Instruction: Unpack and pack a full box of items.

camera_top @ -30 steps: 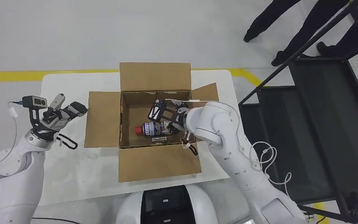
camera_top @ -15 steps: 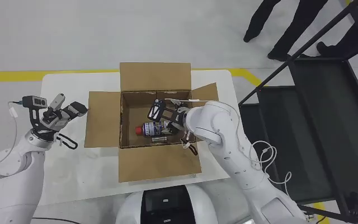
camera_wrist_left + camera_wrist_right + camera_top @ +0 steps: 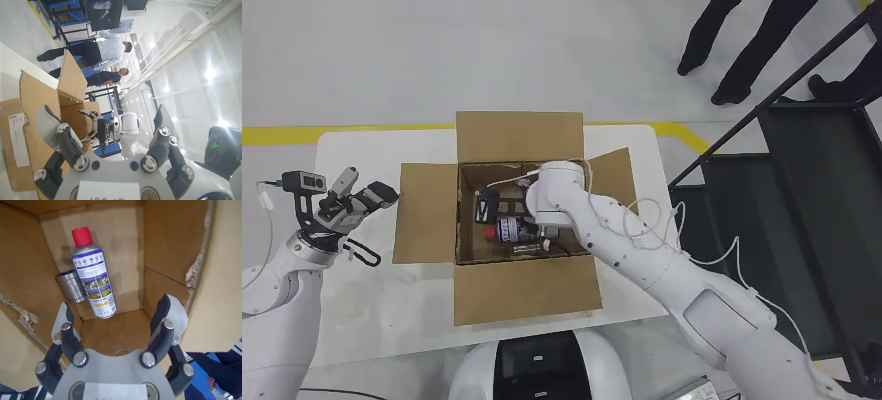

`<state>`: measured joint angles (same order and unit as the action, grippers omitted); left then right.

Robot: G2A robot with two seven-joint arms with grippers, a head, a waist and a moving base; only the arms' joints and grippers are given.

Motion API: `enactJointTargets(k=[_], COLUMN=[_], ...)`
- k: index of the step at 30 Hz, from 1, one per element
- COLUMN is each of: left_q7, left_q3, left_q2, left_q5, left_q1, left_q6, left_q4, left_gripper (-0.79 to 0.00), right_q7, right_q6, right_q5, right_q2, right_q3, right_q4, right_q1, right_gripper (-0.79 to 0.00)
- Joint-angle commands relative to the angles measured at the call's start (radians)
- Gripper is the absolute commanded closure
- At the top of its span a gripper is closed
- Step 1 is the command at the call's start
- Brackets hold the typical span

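An open cardboard box (image 3: pixel 427 213) sits mid-table with its flaps spread. On its floor lies a blue-and-silver spray can (image 3: pixel 93 279) with a red cap, also seen from above as the can (image 3: pixel 510 230). A short metal cylinder (image 3: pixel 70 286) rests against the can's side. My right gripper (image 3: pixel 115 311) hangs open inside the box, above the can's base end, with nothing held; the top view shows this gripper (image 3: pixel 487 207) near the box's middle. My left gripper (image 3: pixel 364 200) is open and empty above the table, left of the box (image 3: pixel 37 113).
The white table (image 3: pixel 362 310) has bare room left of and in front of the box. A tall flap (image 3: pixel 519 135) stands at the box's far side. A dark metal rack (image 3: pixel 782 220) stands beside the table on the right.
The right arm has swung leftward over the box, carrying its open gripper from the box's right side to its middle. The left arm and the can have stayed put.
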<state>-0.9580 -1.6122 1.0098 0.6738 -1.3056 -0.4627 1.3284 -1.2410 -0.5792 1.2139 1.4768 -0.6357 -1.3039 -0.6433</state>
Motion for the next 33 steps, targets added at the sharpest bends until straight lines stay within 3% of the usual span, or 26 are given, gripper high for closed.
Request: enactJointTargets(k=[1,7,19,22,25,33], left_q7=[0.0,0.0,0.0,0.0,0.0,0.0], left_q3=[0.0,0.0,0.0,0.0,0.0,0.0], left_q2=[0.0,0.0,0.0,0.0,0.0,0.0], left_q5=[0.002,0.002,0.002,0.002,0.002,0.002], left_q1=[0.0,0.0,0.0,0.0,0.0,0.0], left_q6=[0.0,0.0,0.0,0.0,0.0,0.0], left_q4=[0.0,0.0,0.0,0.0,0.0,0.0], left_gripper=[-0.785,-0.785,-0.785,-0.785,-0.785,-0.785], right_q7=[0.0,0.005,0.091,0.127,0.167,0.223], right_q6=[0.0,-0.005,0.001,0.007,0.007,0.012], right_q5=[-0.047,-0.109,-0.091,-0.08,-0.075,-0.073], right_q2=[0.011,0.041,0.111,0.13,0.15,0.204], right_q3=[0.06,0.163,0.242,0.258,0.271,0.293], right_q4=[0.064,0.181,0.374,0.428,0.478,0.586], right_q1=[0.041,0.107,0.149,0.152,0.156,0.174], right_gripper=[-0.785,-0.785,-0.782,-0.745,-0.653,-0.674])
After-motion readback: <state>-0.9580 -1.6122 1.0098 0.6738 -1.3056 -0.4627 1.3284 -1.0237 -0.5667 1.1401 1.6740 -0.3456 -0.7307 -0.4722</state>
